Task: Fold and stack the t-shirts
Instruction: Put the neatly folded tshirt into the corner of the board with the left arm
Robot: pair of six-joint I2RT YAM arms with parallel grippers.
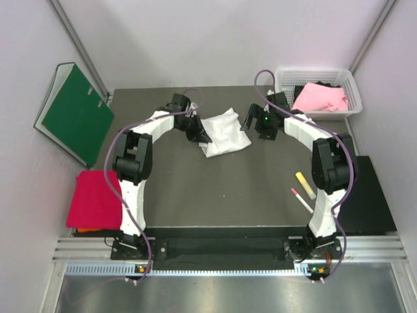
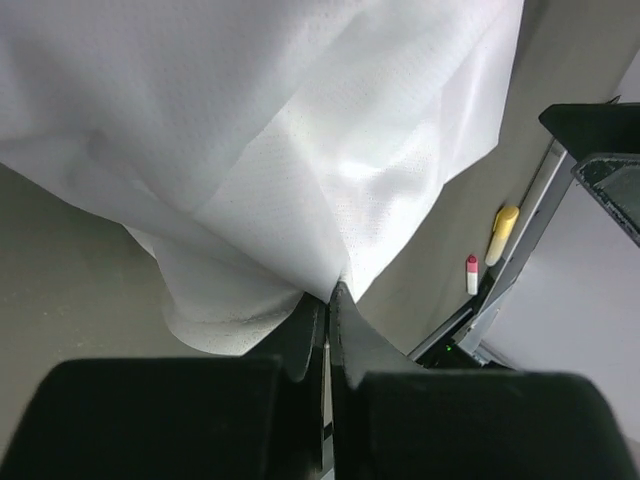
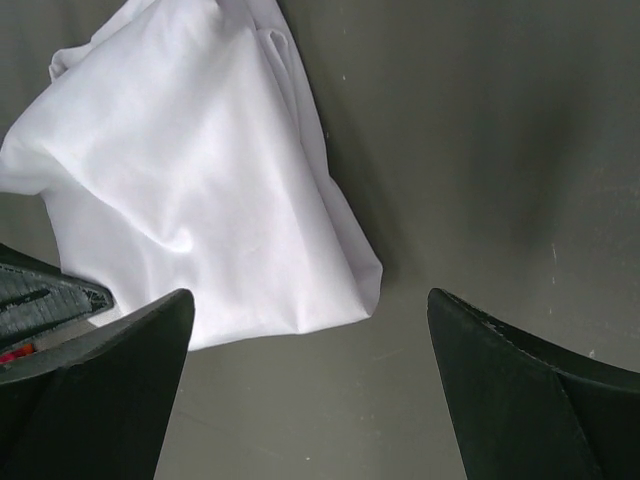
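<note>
The white t-shirt lies bunched and partly folded at the back middle of the dark table. My left gripper is shut on its left edge; in the left wrist view the cloth runs into the closed jaws. My right gripper is open and empty just right of the shirt; the right wrist view shows the shirt's corner ahead of the spread fingers. The crimson-red t-shirt lies folded at the left table edge on an orange one. The light pink t-shirt sits in a basket.
A white basket stands at the back right corner. A green binder leans against the left wall. A yellow marker and a pink-capped pen lie at the right of the table.
</note>
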